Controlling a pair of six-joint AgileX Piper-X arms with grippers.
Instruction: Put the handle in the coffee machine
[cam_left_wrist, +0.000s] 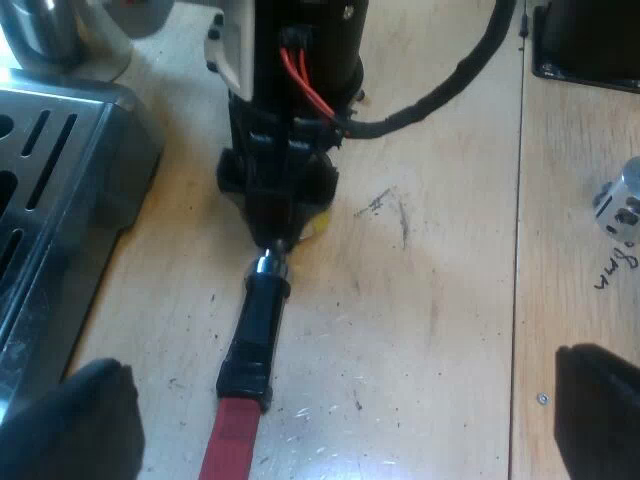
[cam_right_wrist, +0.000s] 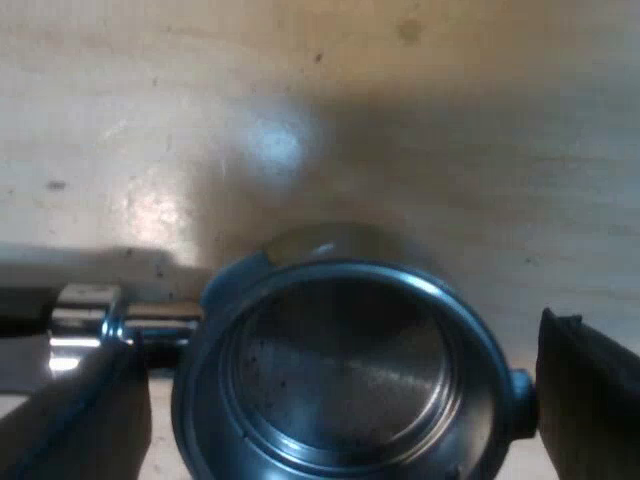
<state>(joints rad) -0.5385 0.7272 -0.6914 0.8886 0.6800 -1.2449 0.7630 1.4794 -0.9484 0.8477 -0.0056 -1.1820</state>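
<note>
Holder (cam_left_wrist: 256, 325) lies flat on table (cam_left_wrist: 440, 300). Its long axis runs from right gripper (cam_right_wrist: 335, 400) toward left gripper (cam_left_wrist: 340, 400), red end nearest the latter. Right gripper sits over the basket (cam_right_wrist: 340, 365), so it is the nearer arm; whether it has clamped cannot be told. Left gripper is spread wide and empty. Espresso machine (cam_left_wrist: 50, 190) stands just beside the holder, cut off at its slotted tray. The red end is also cut off.

Holder (cam_left_wrist: 262, 310): basket end hidden beneath the right gripper (cam_left_wrist: 275, 235); red handle end (cam_left_wrist: 230, 450) cut by the frame.
Basket (cam_right_wrist: 340, 370), from the right wrist: part of rim cut off.
Espresso machine (cam_left_wrist: 60, 200), beside holder: mostly cut off.
Metal object (cam_left_wrist: 622, 205), well apart from holder: cut off, unidentifiable.
Left fingers (cam_left_wrist: 70, 420): partly cut off.
</note>
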